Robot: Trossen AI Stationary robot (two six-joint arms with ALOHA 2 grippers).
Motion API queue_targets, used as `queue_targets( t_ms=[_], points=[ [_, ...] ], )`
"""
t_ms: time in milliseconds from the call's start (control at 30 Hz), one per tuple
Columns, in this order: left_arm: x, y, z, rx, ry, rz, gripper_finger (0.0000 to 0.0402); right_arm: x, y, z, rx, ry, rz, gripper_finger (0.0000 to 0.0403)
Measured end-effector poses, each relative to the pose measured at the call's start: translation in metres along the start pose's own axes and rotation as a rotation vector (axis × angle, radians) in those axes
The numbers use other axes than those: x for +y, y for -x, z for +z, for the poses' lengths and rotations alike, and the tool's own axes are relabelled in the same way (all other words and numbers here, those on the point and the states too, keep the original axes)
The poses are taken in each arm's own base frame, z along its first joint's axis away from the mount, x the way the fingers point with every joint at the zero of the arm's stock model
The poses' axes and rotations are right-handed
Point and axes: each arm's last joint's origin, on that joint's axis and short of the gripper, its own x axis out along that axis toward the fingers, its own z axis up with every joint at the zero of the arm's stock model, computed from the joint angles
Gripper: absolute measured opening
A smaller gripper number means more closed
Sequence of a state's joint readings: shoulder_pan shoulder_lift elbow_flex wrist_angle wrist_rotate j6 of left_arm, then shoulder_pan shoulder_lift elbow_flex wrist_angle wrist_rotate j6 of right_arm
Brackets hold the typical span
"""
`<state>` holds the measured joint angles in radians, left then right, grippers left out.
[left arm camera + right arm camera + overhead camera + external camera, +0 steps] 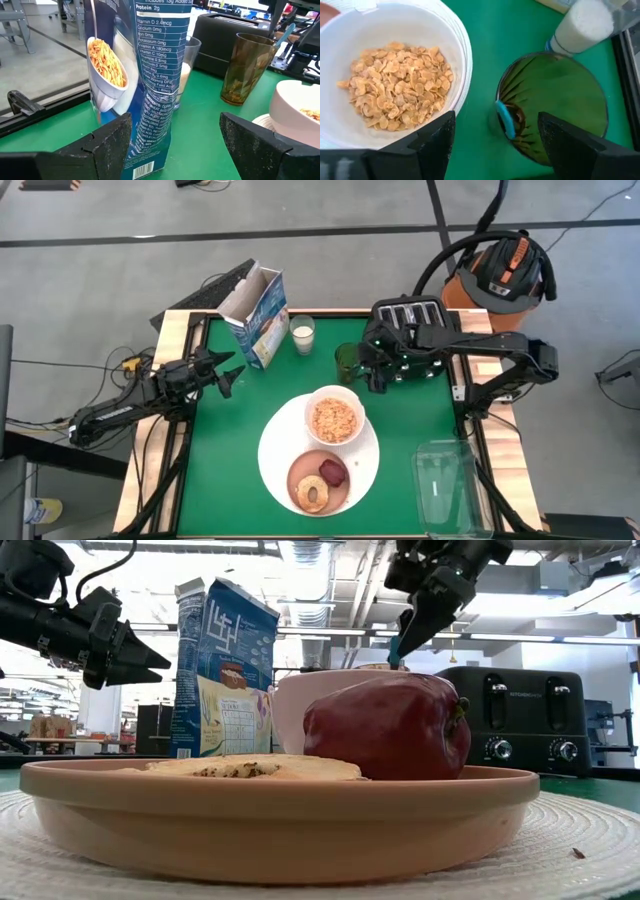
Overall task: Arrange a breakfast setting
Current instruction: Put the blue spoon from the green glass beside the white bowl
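A white bowl (334, 418) of cereal flakes stands on the far part of the large white plate (275, 450). On the plate's near part lies a pink plate (300, 470) with a bagel (313, 493) and a dark-red item (333, 472). The blue cereal box (258, 315) stands open at the far left. A spoon with a blue handle (506, 119) leans inside a green-tinted cup (560, 100). My right gripper (492, 145) hovers open above the cup, slanting down, a finger on either side of the handle's end. My left gripper (175, 150) waits open near the box.
A glass of milk (302, 333) stands between the box and the cup. The black toaster (410, 313) sits at the far right under my right arm. A clear plastic tray (445, 485) lies at the near right. Green mat shows bare at the near left.
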<state>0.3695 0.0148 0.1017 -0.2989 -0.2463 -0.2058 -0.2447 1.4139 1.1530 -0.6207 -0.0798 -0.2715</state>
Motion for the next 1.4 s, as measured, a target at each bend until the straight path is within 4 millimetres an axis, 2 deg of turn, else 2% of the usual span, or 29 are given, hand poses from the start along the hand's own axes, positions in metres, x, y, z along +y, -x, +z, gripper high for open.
queue_targets(
  t_ms=[200,700,833,1133,1400],
  points=[
    [0.0000,0.0000,0.0000,0.000,0.000,0.001,0.0288,0.0001,0.0086,0.0016,-0.029,-0.004,-0.009,0.0292],
    [0.0000,0.0000,0.0000,0.000,0.000,0.000,0.0288,-0.0006,0.0090,0.0006,-0.025,-0.013,-0.003,0.0284],
    [0.0000,0.0000,0.0000,0.000,0.000,0.000,0.0288,-0.0007,0.0090,0.0009,-0.028,-0.013,-0.004,0.0261],
    [0.0000,0.0000,0.0000,0.000,0.000,0.000,0.0288,-0.0008,0.0091,0.0009,-0.029,-0.013,-0.005,0.0177],
    [0.0000,0.0000,0.0000,0.000,0.000,0.000,0.0288,-0.0014,0.0092,0.0020,-0.041,-0.012,-0.010,0.0131]
  ],
)
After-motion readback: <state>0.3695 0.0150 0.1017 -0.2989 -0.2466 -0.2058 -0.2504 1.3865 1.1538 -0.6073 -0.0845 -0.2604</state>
